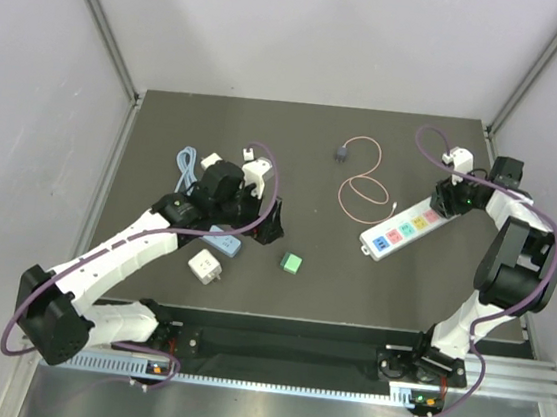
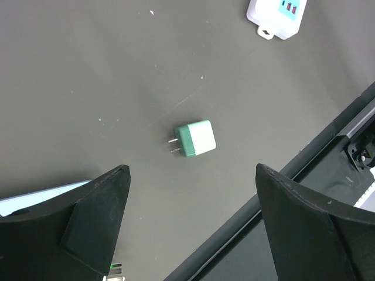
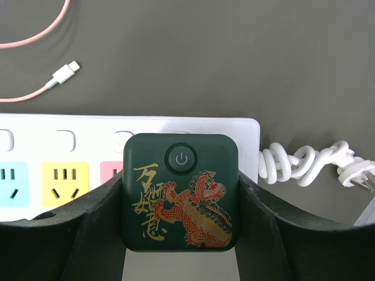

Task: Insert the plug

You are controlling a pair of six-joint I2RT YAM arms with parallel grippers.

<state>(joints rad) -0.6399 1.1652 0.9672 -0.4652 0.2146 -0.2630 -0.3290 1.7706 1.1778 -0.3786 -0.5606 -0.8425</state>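
Plug [image 1: 341, 154]: held at right end of power strip [image 1: 397, 232]; left arm doesn't touch it. Your right gripper [image 1: 450, 197] clamps this dark green block [image 3: 180, 158], likely inserting it into strip. Your left gripper [image 2: 190, 172] hangs wide open over green-white adapter [image 2: 195, 139], well apart from plug.

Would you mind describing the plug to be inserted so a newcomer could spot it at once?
On the dark table, look at the right end of the white power strip. The plug is a dark green block held there in the right gripper, the only one bearing a red-and-gold dragon.
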